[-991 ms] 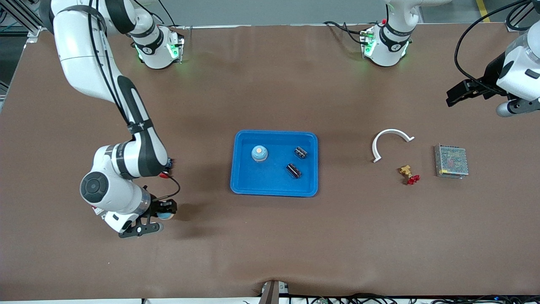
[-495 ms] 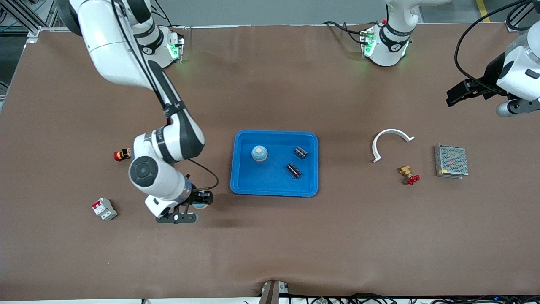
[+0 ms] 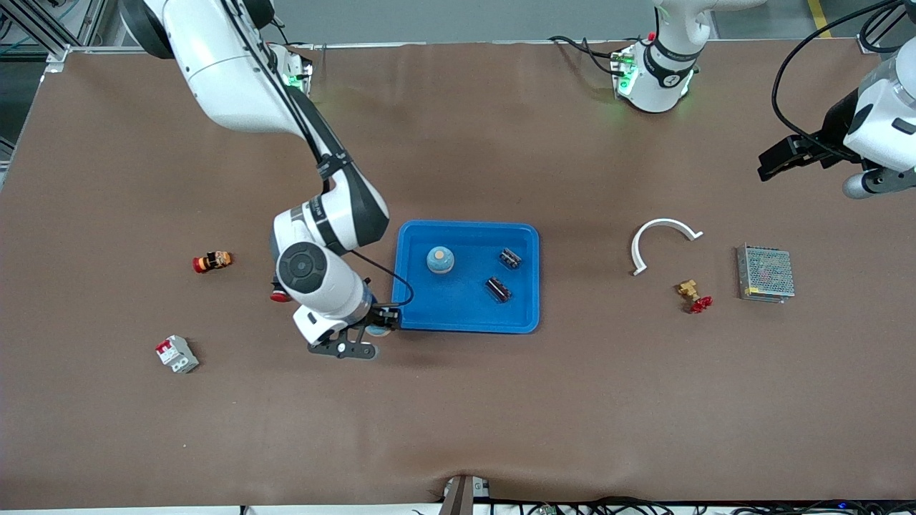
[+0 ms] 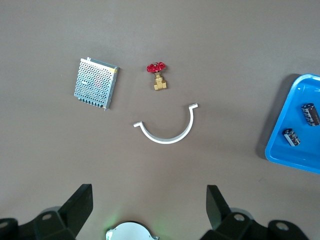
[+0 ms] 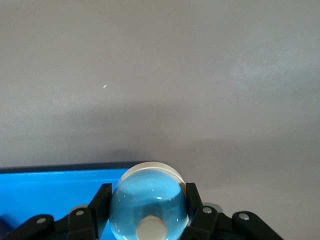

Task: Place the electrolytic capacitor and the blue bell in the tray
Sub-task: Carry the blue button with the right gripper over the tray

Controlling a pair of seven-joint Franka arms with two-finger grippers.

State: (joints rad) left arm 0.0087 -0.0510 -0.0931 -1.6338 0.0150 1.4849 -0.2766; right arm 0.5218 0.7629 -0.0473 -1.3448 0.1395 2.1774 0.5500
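Over the tray's (image 3: 465,315) corner nearest the front camera, toward the right arm's end, you'll see the right hand (image 3: 378,329) clamped on a blue bell (image 5: 147,205). Another blue bell (image 3: 440,259) and two capacitors (image 3: 499,289) lie in the tray. Your left hand (image 4: 147,212) waits wide open above the counter (image 3: 572,400).

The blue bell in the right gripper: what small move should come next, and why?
Probably carry it a little farther over the bright blue plastic tray, then lower it. The right gripper, shut on the round blue bell, is only at the tray's corner; the left gripper waits open.
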